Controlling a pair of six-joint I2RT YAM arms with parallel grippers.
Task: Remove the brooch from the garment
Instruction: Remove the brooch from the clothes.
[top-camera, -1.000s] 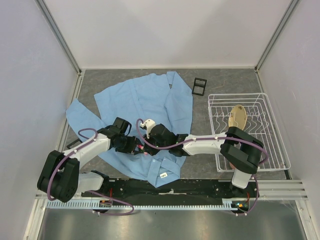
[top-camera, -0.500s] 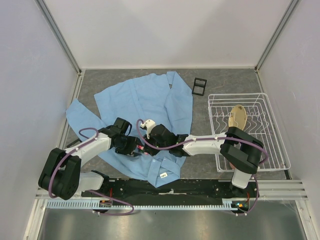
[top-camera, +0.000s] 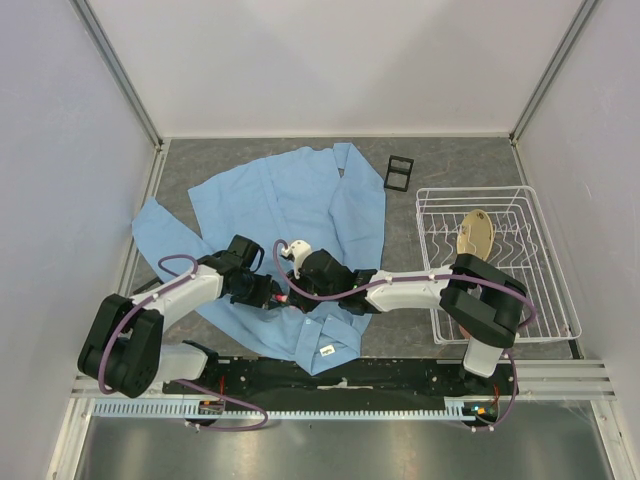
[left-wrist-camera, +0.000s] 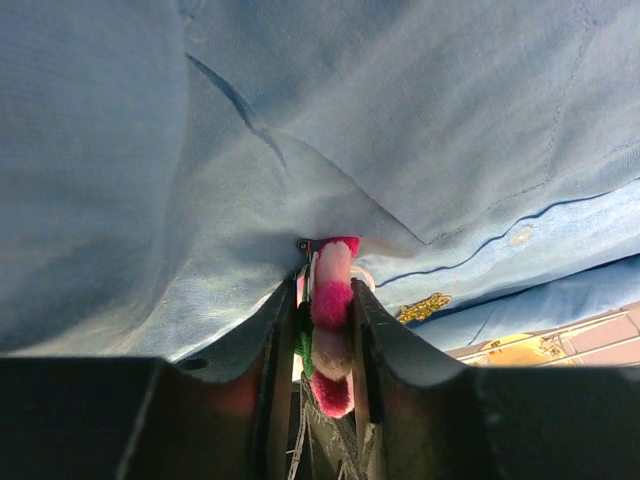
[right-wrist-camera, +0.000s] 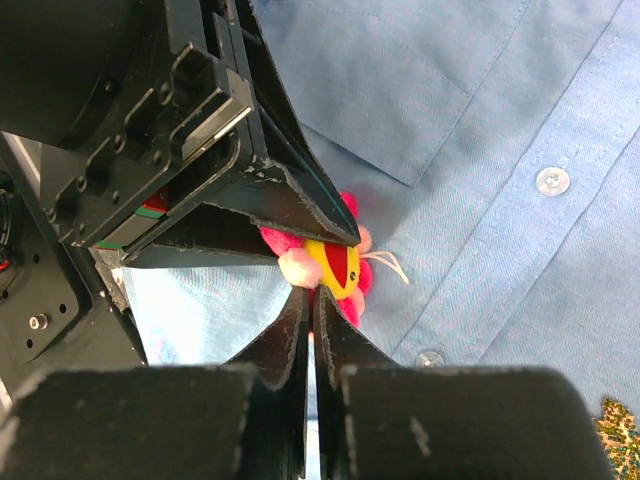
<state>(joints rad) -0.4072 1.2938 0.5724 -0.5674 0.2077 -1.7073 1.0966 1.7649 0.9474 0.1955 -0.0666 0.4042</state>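
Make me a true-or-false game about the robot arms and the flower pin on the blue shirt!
1. The brooch sits between the fingers of the left end effector. True.
2. The right end effector has its fingers wide open. False: they are pressed together, right beside the brooch.
3. The shirt is light blue with buttons. True.
4. The wire rack stands on top of the shirt. False: it stands on the table to the shirt's right, apart from it.
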